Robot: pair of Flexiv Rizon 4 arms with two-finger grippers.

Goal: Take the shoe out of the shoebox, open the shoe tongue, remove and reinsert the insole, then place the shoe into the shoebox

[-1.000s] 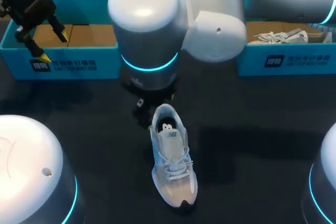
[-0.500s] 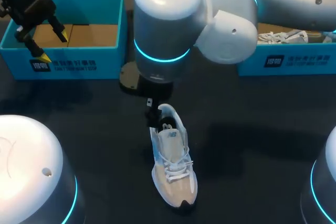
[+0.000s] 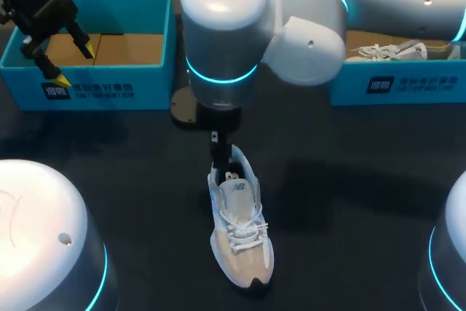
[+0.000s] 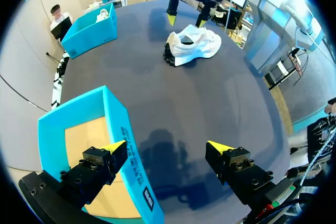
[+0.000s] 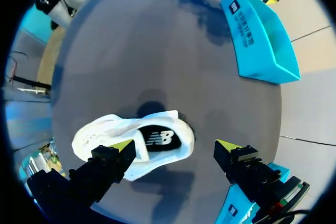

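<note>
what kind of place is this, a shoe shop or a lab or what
Most likely a robot test bench, not a shop: the left gripper and right gripper hang over a dark table that holds a blue shoebox, a second shoebox and one white shoe.

Dark, evenly lit tabletop [image 3: 349, 172]

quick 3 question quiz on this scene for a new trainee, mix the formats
1. True or false: the shoe lies inside the left shoebox.
2. The right end effector is: A) open above the shoe's opening; B) shut on the laces; C) inside the right shoebox.
3. Fill in: the left end effector, over the left shoebox's wall, is ___ (open/shut).
Key: 1 false; 2 A; 3 open.
</note>
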